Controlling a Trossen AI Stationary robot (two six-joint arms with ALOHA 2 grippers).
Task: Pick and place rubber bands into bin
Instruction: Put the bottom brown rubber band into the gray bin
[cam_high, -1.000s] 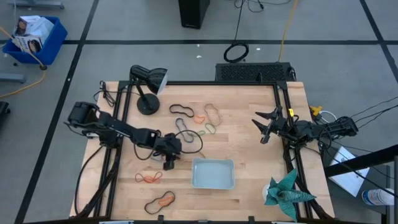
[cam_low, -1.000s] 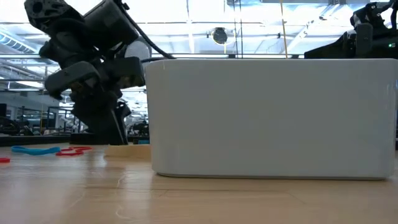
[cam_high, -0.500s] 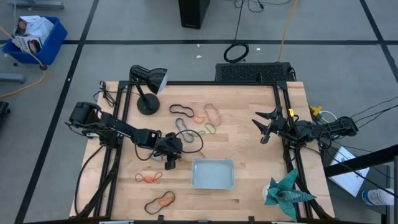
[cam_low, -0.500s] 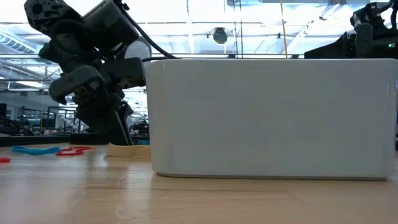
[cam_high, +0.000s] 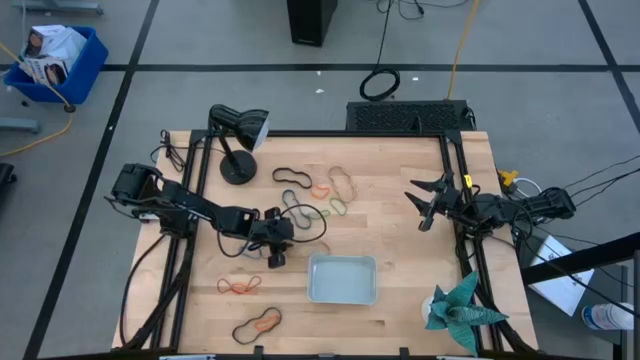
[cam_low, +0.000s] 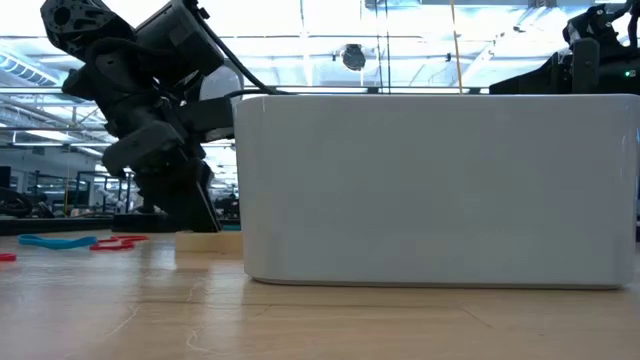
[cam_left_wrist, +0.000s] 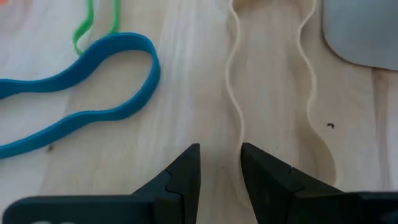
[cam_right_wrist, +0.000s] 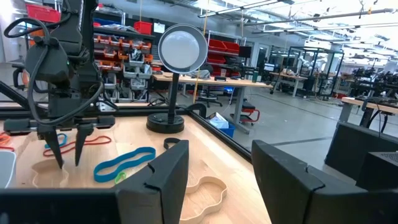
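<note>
The left tool (cam_left_wrist: 219, 163) is pointing down, fingers parted, straddling one side of a thin wavy tan rubber band (cam_left_wrist: 235, 93) lying flat.

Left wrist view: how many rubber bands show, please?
3: a wide blue rubber band, a thin green one beside it, a wavy tan one ahead of the left pincer. An orange edge trace may be a fourth.

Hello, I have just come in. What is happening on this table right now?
The left gripper is down at the wooden table, its fingers slightly apart astride one side of a tan rubber band lying beside the pale bin. It holds nothing yet. A blue rubber band and a green one lie close by, and more bands are scattered around. The right gripper waits open near the right edge.
</note>
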